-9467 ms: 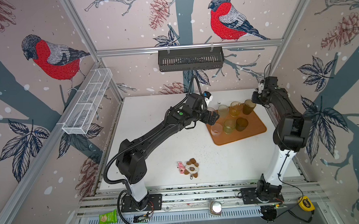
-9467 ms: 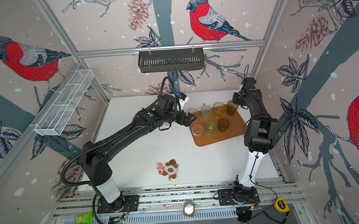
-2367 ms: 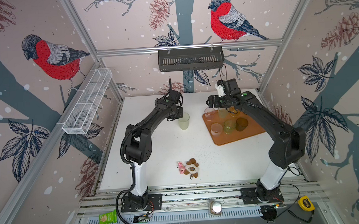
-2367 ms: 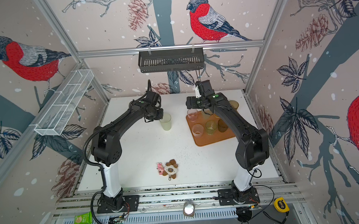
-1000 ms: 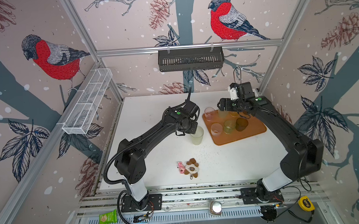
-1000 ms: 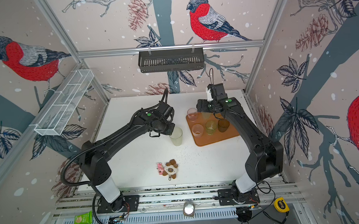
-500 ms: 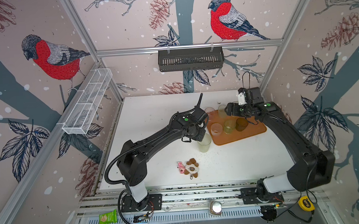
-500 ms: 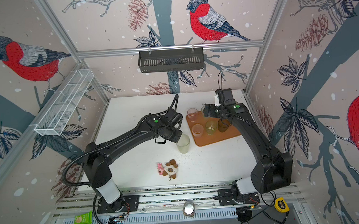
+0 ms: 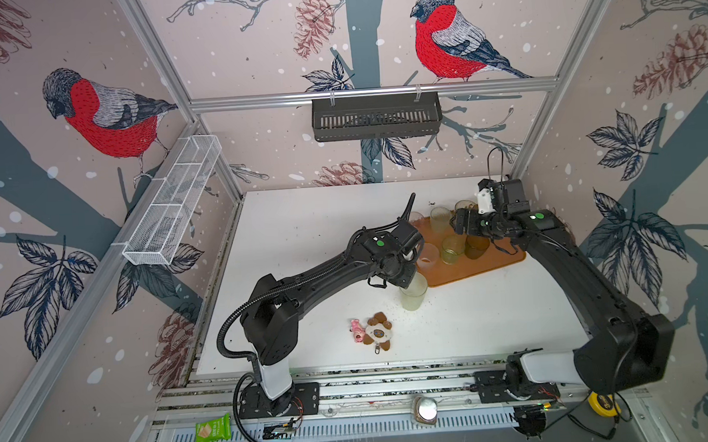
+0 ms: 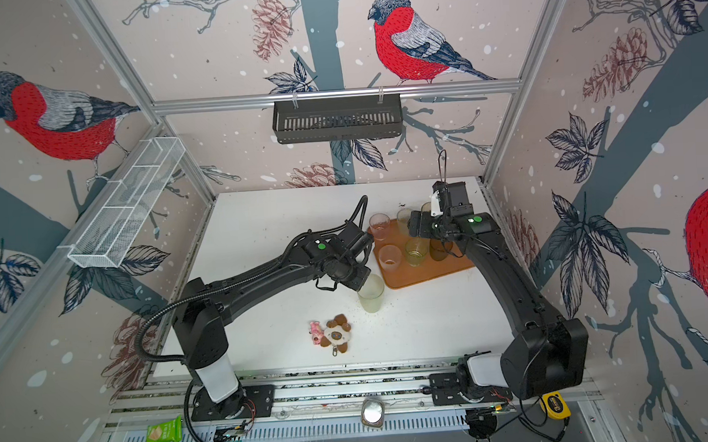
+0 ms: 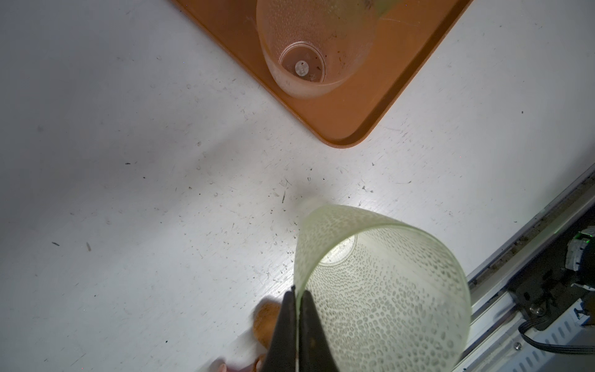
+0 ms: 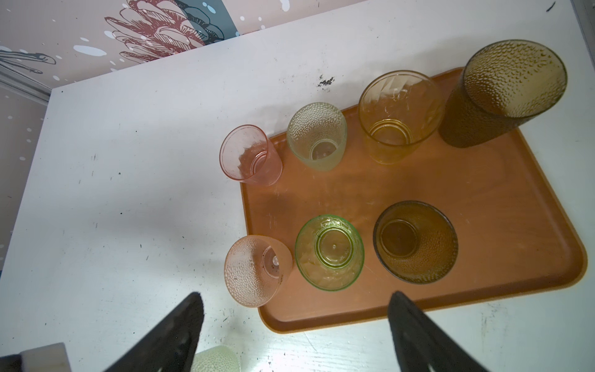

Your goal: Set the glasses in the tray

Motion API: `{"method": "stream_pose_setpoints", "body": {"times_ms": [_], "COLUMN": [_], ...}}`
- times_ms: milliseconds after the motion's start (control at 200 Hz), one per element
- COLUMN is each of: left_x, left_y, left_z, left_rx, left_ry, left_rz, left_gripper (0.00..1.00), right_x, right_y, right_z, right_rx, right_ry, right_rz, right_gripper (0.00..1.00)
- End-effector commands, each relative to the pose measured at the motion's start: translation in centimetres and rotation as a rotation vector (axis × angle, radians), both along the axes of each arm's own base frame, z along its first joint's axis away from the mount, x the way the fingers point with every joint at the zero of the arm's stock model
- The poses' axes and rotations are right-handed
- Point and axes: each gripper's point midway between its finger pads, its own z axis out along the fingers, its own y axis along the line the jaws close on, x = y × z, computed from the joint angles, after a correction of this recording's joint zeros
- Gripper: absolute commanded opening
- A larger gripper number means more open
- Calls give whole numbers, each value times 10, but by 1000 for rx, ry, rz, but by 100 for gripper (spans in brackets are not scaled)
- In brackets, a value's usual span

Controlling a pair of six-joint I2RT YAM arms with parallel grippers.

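Green glass (image 11: pixel 386 290) — left jaws pinch rim | packet (image 9: pixel 213 431) — print unreadable

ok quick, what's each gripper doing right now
Left gripper: closed, pinching the rim of the pale green glass.
Right gripper: open, holding nothing.

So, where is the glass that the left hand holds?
In both top views the pale green glass is mid-table, held by the rim in the left hand, just off the tray's near-left corner.
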Motion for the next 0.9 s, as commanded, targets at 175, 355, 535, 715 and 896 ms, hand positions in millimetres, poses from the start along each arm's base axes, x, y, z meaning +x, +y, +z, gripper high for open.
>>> {"method": "stream_pose_setpoints", "body": {"times_ms": [175,355,535,715,896], "left_x": [-1,-4,-7,-9,-12], "left_y": [-14,-17,-19,-20,-17], "left_z": [-3,-9,-14,-15,-18], "left_rx": [-12,3,7,10,12], "left_ry": [-16,-26,-30,-30,-25], "left_rz": [-39,-52,-58,-64,-64], "left_gripper": [0,0,0,2,6], "right_x": [-6,-7,-8,-9,-9], "right_y": [-7,-10,-11,-10,-11], "right_z": [2,5,5,5,7], "right_rx": [-13,-10,-12,-13,-14], "right_ry": [-7,-15,-13,-11,-12], "right_rz": [-11,-18,-20,-14,-14], "right_gripper": [91,91,91,91,91]}}
